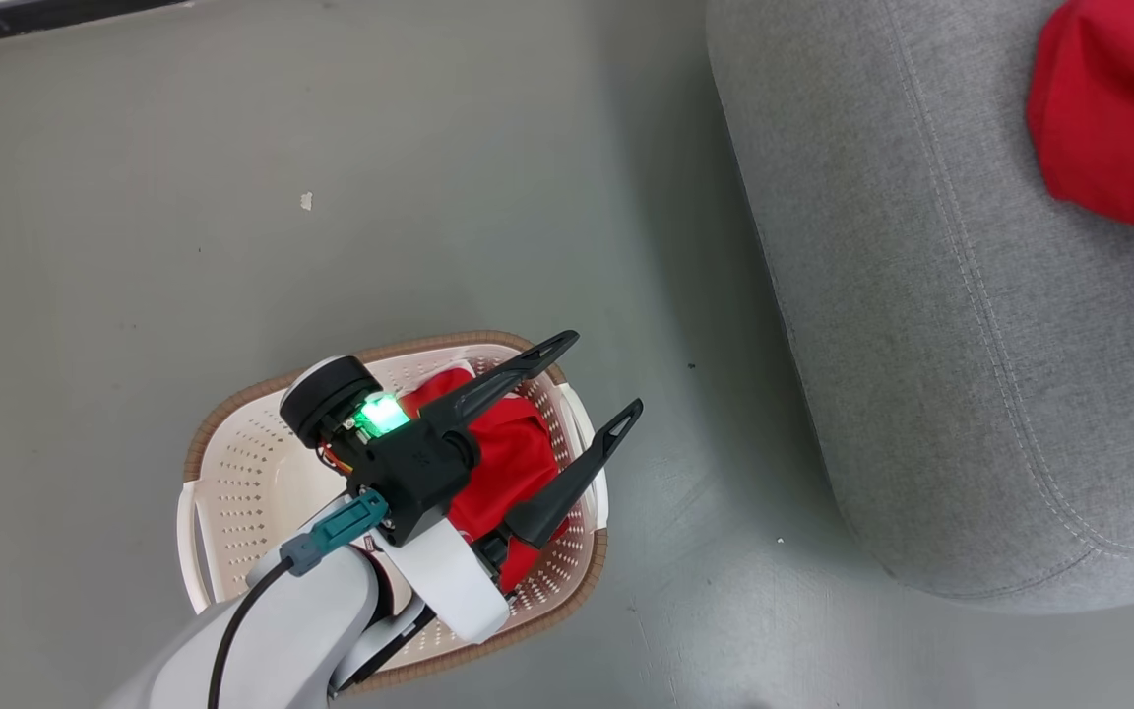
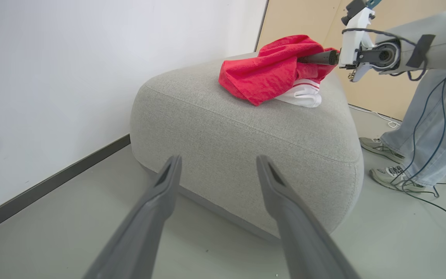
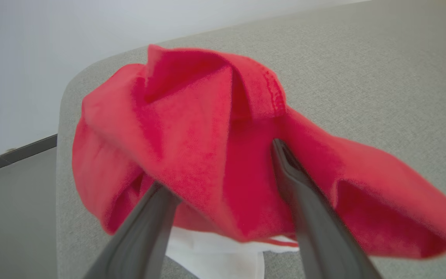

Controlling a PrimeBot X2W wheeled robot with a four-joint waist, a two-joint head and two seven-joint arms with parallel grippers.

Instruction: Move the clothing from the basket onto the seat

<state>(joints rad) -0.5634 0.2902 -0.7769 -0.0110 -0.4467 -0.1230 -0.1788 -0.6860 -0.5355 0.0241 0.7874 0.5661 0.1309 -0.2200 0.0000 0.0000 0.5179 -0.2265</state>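
**Clothing [image 2: 269, 69] split: one piece on seat [image 2: 246, 135], one in basket [image 1: 242, 463]**

Red garment [image 3: 207, 155] with a white panel [image 2: 302, 95] lies heaped on top of the grey seat, toward its far end in the left wrist view. Right claw [image 3: 217, 163] is released: fingers spread apart, tips poked into the red folds, cloth draped over and between them, no pinch. Second red garment [image 1: 518, 463] is bunched inside the cream basket, toward the wall nearest the seat. Left claw [image 1: 604, 370] hangs over the basket, wide open, grasping nothing, fingers pointing toward the seat. Basket sits on the grey floor [image 1: 331, 148], near the seat but apart from it. A person's legs [image 2: 428, 128] in jeans and sneakers stand beside the seat's far side, with cables [image 2: 436, 193] trailing by the feet.
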